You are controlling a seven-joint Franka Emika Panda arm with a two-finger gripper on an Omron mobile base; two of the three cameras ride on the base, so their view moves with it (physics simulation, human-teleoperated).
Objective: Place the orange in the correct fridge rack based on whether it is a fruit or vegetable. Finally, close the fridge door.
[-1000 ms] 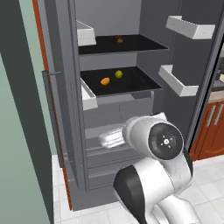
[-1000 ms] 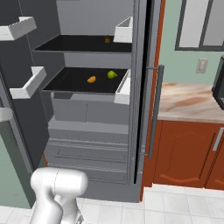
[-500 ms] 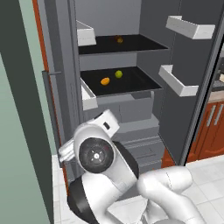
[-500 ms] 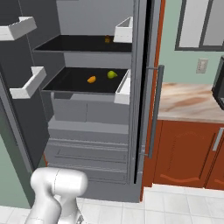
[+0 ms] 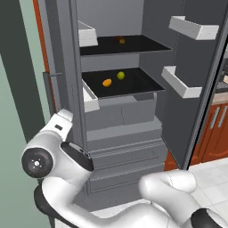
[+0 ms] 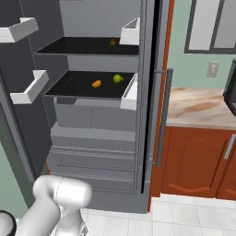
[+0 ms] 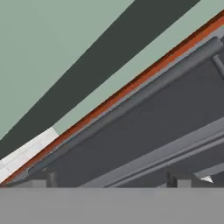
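The orange (image 5: pixel 107 82) sits on the fridge rack (image 5: pixel 133 84) beside a yellow-green fruit (image 5: pixel 120 75), so you're on the door now. Your hand (image 7: pixel 113 183) faces the fridge door (image 7: pixel 144 131), fingertips wide and empty. Push flat and steady, clear of the handle.

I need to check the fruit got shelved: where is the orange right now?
The orange lies on the lower black fridge rack, near its front, just left of the yellow-green fruit in both base views.
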